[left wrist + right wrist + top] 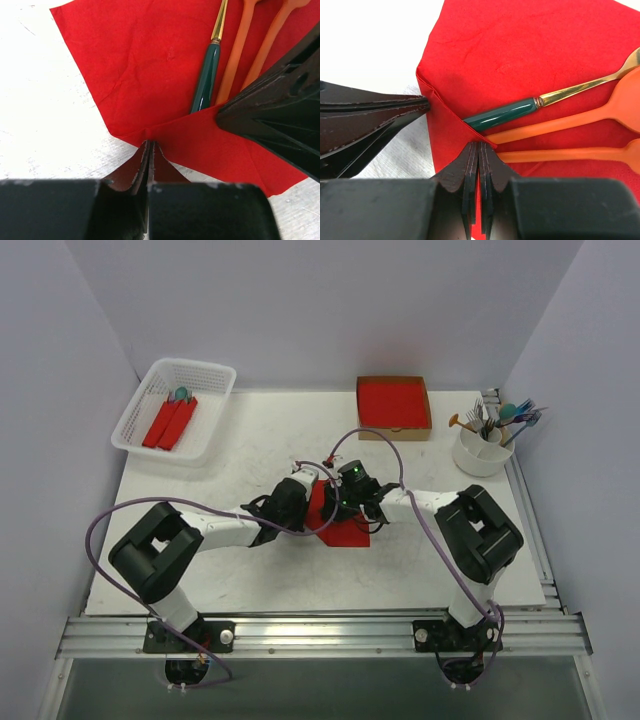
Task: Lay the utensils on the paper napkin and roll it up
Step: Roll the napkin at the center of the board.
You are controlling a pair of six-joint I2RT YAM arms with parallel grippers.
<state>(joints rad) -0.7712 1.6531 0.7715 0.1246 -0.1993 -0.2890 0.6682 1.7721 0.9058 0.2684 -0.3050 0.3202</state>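
Seen from above, the light is bright, even and diffuse. The arms (220, 530) cast only faint, soft shadows on the worktop (250, 580), and the picture stays sharp out to its edges. In the wrist views the worktop left of the left pincer (150, 152) and of the right pincer (479, 152) is bleached almost plain white. Both pincers are dark, their near bodies blurred, while the napkin (150, 60) ahead shows crisp creases. A pale glint runs along the teal handle (505, 114) just ahead of the right pincer.

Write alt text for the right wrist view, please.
The right gripper pinches the folded edge of a red napkin over the handles of a teal utensil and two orange utensils. The left gripper grips the same fold at left.
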